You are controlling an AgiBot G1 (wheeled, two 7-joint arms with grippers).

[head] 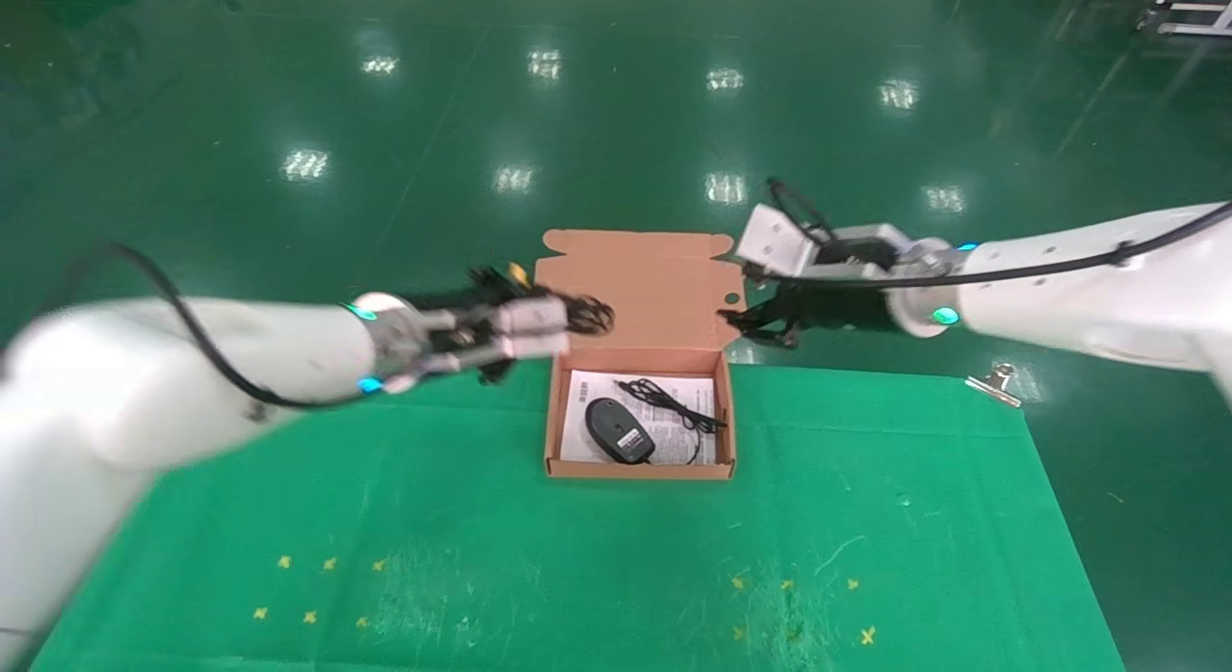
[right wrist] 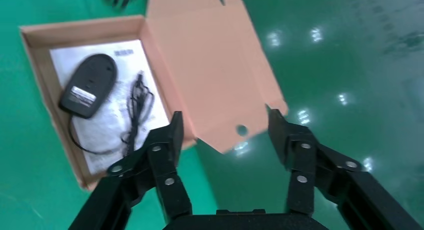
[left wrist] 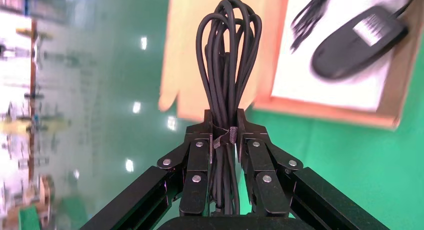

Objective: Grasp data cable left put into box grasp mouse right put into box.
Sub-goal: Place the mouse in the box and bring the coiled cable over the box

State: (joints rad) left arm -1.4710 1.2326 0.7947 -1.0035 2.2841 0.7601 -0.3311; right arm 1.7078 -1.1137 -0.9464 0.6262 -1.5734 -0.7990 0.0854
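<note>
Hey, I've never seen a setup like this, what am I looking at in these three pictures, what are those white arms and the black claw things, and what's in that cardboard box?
This is a two-armed robot. The wide picture comes from a camera on its head, looking down at a green mat; the other two come from cameras on its wrists, looking along each claw.

The black claws are grippers. The left gripper is shut on the data cable, a coiled black bundle, and holds it in the air beside the box. The right gripper is open and empty, raised near the box's open lid.

In the box, the mouse lies underside up on a white printed sheet, its thin cord beside it. A metal clip sits on the mat's far right corner.
</note>
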